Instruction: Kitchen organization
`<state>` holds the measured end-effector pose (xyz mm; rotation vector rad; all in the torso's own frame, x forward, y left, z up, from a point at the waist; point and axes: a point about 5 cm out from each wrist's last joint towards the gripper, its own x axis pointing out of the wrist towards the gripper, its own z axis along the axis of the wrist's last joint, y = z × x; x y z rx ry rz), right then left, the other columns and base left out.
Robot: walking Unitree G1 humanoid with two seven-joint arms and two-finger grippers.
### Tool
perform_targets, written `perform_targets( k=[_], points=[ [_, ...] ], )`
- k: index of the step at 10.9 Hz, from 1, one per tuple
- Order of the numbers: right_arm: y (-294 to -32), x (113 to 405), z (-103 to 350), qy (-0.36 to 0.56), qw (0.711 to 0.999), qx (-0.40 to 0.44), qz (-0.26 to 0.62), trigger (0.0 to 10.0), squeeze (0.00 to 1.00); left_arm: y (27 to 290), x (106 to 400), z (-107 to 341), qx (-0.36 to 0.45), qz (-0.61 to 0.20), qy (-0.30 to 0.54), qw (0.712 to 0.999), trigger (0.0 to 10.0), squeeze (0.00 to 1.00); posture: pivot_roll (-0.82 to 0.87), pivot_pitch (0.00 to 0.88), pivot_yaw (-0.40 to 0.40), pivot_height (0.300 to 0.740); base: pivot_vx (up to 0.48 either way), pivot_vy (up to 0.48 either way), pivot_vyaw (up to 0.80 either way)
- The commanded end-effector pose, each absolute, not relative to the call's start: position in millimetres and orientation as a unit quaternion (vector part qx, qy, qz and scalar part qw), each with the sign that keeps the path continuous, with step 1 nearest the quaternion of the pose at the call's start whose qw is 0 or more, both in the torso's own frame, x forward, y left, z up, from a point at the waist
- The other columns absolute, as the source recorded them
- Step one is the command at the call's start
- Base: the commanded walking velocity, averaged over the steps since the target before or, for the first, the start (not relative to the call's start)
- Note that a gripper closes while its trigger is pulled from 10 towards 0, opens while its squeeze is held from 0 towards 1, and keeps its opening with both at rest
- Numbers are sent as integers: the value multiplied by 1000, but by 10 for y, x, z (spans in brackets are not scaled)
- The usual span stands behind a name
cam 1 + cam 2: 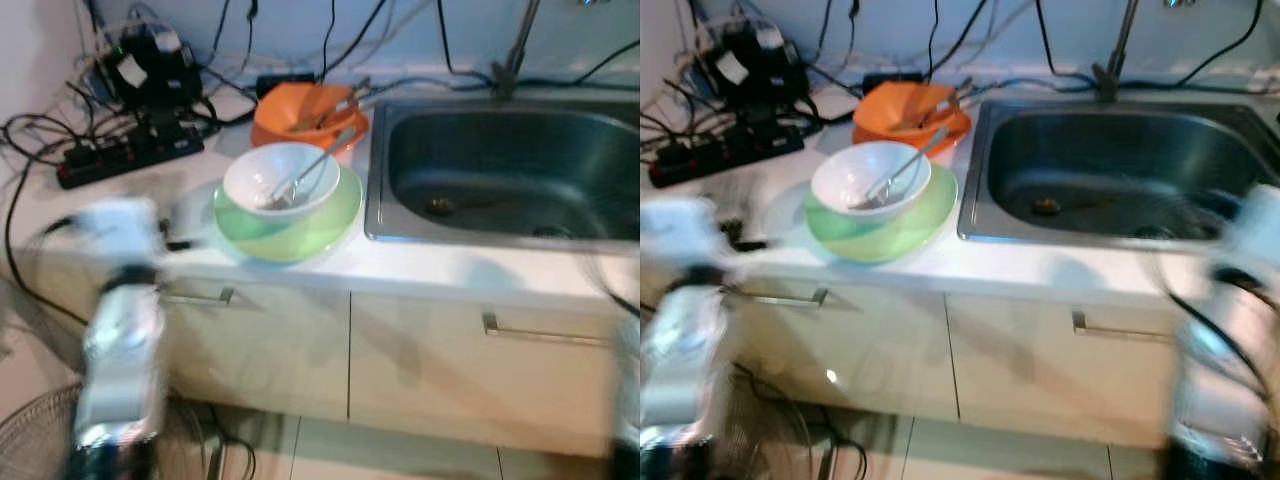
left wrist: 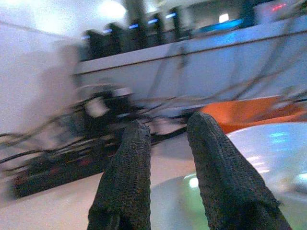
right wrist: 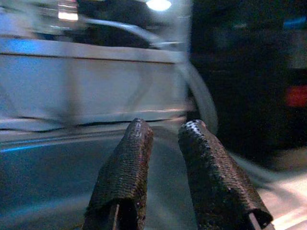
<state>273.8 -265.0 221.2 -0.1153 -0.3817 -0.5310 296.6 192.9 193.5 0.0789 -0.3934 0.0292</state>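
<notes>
At the front edge of the worktop, toward its left end, the left gripper hovers low with its two black fingers slightly parted and nothing between them. The left arm appears in the head views as a blurred silver shape in front of the cabinet. To the right of the fingertips sits a white bowl with a metal spoon leaning inside it, handle pointing toward the back. The bowl rests on a pale green plate, wider than the bowl and close to the worktop's front edge. Behind these, touching or nearly touching, an orange bowl holds more utensils. At the back left corner lie a black power strip, a tangle of black cables and a dark device.

The right gripper is over the stainless steel sink, which is set into the right part of the worktop. Its fingers are also a little apart and empty. The right arm is a blur at the right. A tap rises behind the sink. Below are white cabinet doors with metal handles.
</notes>
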Motion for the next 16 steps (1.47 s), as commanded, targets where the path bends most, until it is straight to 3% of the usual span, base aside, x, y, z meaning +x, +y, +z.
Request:
perform_targets(
  k=[1,3,5,9,16],
  points=[
    [-2519,2843,2172,-178,958,-29,-222,10000,0,1884,3038,1962,36,-11,-185,982,10000,0,45,6,96,740,0,0,0],
    [-2301,3037,2137,-169,970,17,-177,10000,0,1770,3174,2018,28,-54,-173,983,10000,0,51,0,104,740,0,0,0],
    [-1974,3317,2009,-133,983,49,-114,10000,0,1338,3356,1913,-4,-140,-136,981,10000,0,55,0,103,740,0,0,0],
    [-1727,3392,1918,-116,989,59,-69,10000,0,761,3343,1928,-32,-204,-136,969,10000,0,51,0,99,740,0,0,0],
    [-1542,3409,1896,-115,992,41,-32,10000,0,908,3416,2013,-23,-146,-166,975,10000,0,76,12,87,740,0,-39,0]
  ],
)
